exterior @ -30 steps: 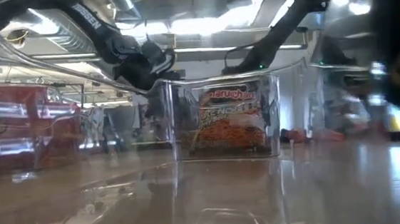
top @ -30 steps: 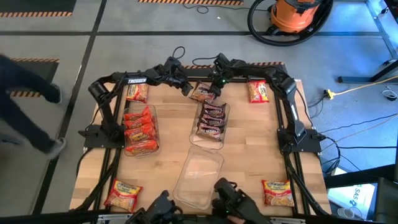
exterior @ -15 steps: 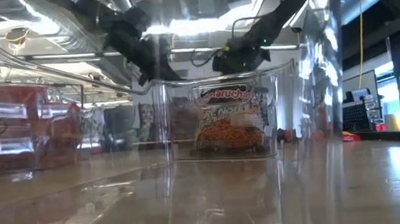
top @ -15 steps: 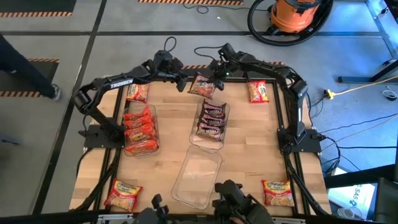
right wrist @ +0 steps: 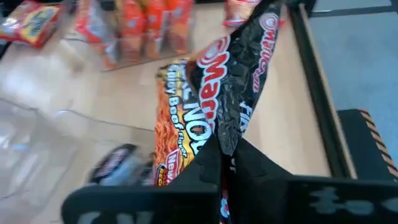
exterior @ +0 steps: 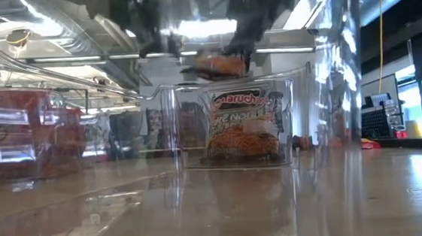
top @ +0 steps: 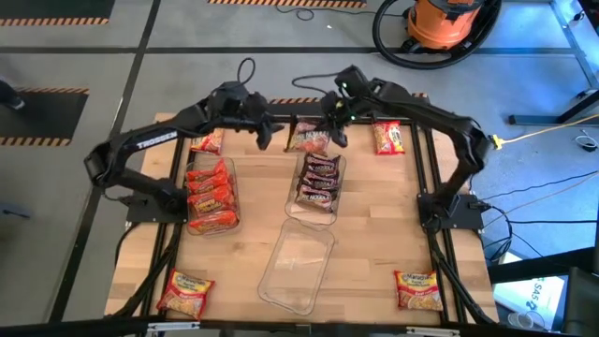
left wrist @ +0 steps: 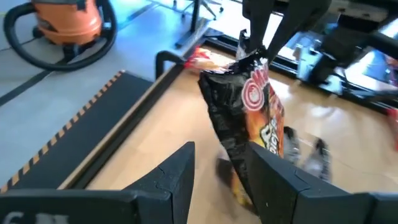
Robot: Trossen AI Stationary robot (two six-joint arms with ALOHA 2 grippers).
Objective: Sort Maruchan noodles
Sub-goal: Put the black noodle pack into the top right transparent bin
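My right gripper is shut on a dark Maruchan noodle packet, held up near the table's far edge, just beyond the middle clear bin of dark packets. The same packet hangs in front of my left gripper, which is open with nothing between its fingers. In the high view my left gripper stands to the packet's left. A left bin holds orange-red packets. Loose packets lie flat at the far left, far right, near left and near right. My right gripper pinches the dark packet's crimped end between its two fingers. The fingers come from above, slanting down. The packet hangs below them, tilted and twisted, clear of the table.
An empty clear bin lies slantwise near the table's front middle. Black frame rails run along the table's sides and far edge. Bare wood shows between the bins and the right rail.
Both grippers have risen from the table's far edge. My right gripper has stayed shut and lifted the dark packet clear of the wood; it now hangs tilted below the fingers. My left gripper has drawn up and away to the left of the packet.
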